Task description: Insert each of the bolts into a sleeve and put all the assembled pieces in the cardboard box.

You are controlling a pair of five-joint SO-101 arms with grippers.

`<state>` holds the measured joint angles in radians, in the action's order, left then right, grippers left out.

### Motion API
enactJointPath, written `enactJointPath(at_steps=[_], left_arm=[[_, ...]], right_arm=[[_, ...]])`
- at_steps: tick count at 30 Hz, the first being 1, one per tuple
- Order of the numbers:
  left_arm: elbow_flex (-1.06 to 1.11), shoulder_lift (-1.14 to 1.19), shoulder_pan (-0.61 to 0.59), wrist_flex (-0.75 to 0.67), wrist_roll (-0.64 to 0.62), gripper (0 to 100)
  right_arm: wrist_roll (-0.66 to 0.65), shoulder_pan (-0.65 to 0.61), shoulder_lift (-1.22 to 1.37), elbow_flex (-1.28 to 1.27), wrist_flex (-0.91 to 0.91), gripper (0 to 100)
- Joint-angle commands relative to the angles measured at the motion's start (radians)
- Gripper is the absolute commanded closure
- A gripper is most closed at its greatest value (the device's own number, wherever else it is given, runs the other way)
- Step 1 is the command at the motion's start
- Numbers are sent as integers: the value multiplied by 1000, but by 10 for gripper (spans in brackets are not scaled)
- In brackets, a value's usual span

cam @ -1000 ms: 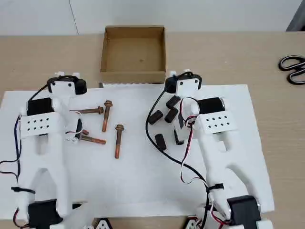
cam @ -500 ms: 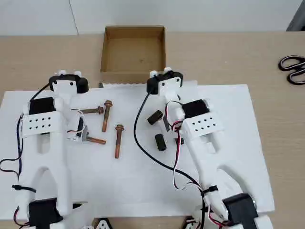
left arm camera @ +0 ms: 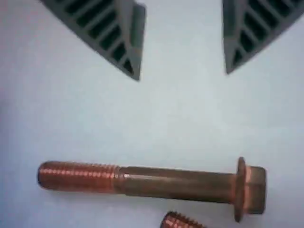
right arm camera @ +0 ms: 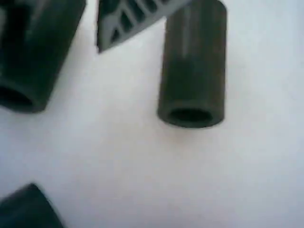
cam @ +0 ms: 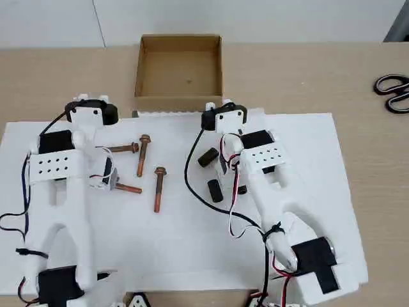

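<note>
Hovering left gripper (left arm camera: 183, 69): wide open above copper bolt (left arm camera: 152, 183)
Right gripper (cam: 223, 165): can't tell its grip
Black sleeve (right arm camera: 192, 66): wrist cam shows hollow bore

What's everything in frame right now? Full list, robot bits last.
cardboard box: one, brown, open top, on the table just beyond the white sheet
bolts: at least five, copper, loose on the sheet by the left arm
sleeves: at least three, black, on the sheet by the right arm; more may be hidden under it
scissors: one pair, black handles, table's far right
white sheet: one, on the table, under both arms
table: one, tan wood
left gripper: open, over a bolt, not touching
right arm: white, over the sleeves
</note>
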<state>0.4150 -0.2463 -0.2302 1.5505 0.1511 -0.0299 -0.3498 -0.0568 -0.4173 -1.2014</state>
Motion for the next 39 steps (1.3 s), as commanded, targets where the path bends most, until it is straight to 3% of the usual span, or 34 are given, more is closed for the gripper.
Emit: enactJointPath(at_steps=[1, 22, 26, 30, 39], left_arm=[[-36, -9, 3, -11, 2, 885], [-36, -3, 5, -14, 2, 885], [-35, -3, 5, -15, 3, 886], [-7, -3, 6, -18, 6, 888], [74, -5, 8, -23, 6, 889]], right_arm=[[11, 10, -2, 37, 5, 873], [6, 110, 176, 34, 53, 876], [5, 111, 176, 31, 58, 995], [9, 111, 165, 32, 47, 996], [0, 117, 4, 163, -124, 995]])
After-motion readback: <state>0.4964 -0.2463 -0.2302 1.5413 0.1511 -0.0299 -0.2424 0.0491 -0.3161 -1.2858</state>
